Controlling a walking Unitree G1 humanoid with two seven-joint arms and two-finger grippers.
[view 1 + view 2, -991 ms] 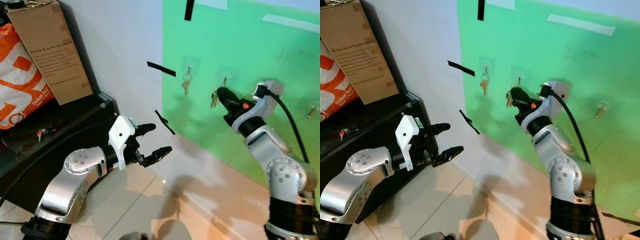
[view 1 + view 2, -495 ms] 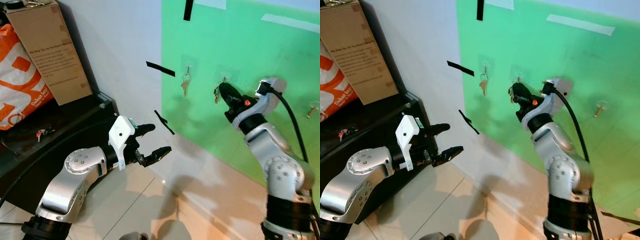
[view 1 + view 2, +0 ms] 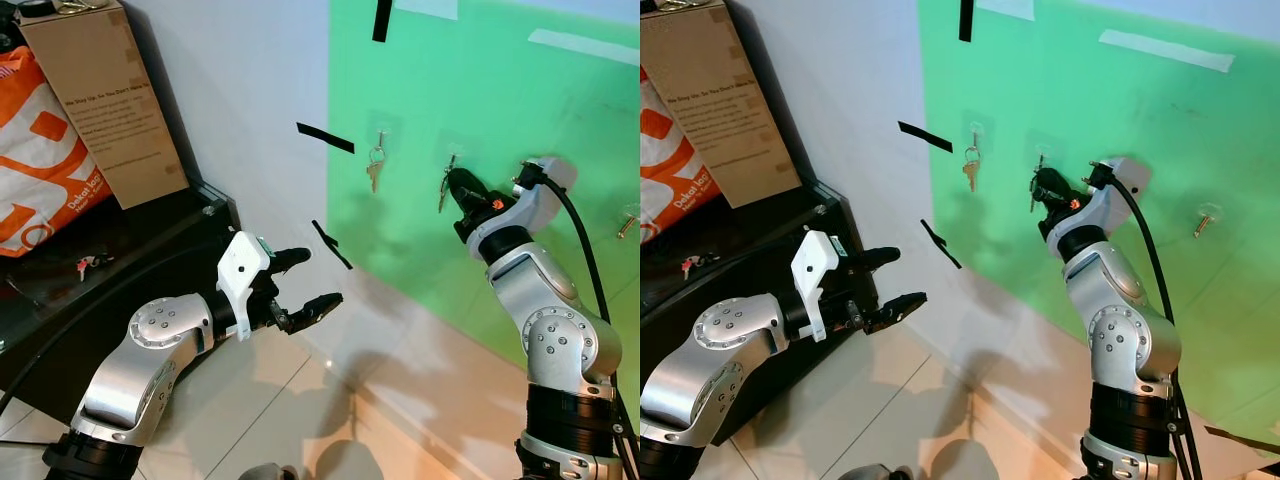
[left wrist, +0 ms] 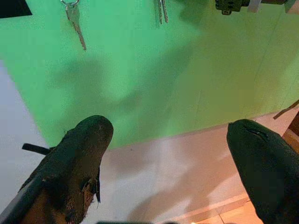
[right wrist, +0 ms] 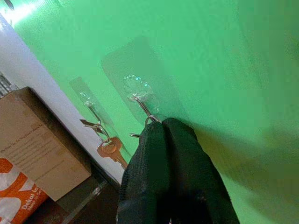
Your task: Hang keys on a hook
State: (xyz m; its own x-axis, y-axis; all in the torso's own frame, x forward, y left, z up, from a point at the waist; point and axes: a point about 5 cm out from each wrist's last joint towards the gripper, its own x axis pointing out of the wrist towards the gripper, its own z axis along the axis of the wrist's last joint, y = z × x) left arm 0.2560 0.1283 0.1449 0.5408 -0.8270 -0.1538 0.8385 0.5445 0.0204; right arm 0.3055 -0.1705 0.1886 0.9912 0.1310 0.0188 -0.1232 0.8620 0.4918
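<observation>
A bunch of keys [image 3: 443,188] hangs down against the green wall panel [image 3: 500,90] just under the middle clear hook [image 5: 138,95]. My right gripper [image 3: 456,182] is raised to that hook. Its black fingers [image 5: 168,154] are pressed shut, with the key ring [image 5: 150,120] at their tips touching the hook's wire. My left gripper [image 3: 320,276] is held low in front of the white wall. It is open with nothing between its fingers [image 4: 84,154]. From there the hanging keys [image 4: 161,10] show high on the green panel.
A single key [image 3: 373,172] hangs on the hook to the left, and another, empty hook [image 3: 628,218] is at the far right. A cardboard box [image 3: 100,100] and an orange bag [image 3: 40,170] stand on a black cabinet [image 3: 150,240] at left, with a small red-tagged key [image 3: 88,264].
My right gripper has carried the keys to the right, from beside the middle hook to right at it. The left arm has not moved.
</observation>
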